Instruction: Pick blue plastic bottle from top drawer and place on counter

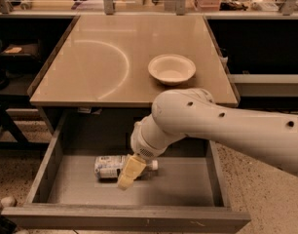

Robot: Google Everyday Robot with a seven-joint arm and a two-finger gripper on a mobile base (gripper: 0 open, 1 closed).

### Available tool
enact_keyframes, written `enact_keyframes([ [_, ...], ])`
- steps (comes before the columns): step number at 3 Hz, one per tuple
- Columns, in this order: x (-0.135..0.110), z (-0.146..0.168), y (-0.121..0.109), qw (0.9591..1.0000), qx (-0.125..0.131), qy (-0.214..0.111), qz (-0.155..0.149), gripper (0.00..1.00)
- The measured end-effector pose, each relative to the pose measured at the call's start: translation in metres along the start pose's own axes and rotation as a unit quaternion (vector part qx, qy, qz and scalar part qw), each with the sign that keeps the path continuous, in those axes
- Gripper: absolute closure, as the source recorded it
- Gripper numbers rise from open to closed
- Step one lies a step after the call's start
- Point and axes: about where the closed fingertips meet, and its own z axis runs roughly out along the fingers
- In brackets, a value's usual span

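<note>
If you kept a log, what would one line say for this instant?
hand: in open drawer, over bottle | bottle: lying on its side on drawer floor | bowl: on counter

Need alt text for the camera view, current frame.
The gripper is down in the open top drawer, right at the blue plastic bottle, which lies on its side on the drawer floor. A white bowl sits on the counter above.
</note>
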Motion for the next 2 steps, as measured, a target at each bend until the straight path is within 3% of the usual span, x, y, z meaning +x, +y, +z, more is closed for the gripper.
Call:
enact_keyframes([
  [2,0.011,0.054,0.009,0.9993,-0.019,-0.031,0.011,0.0],
])
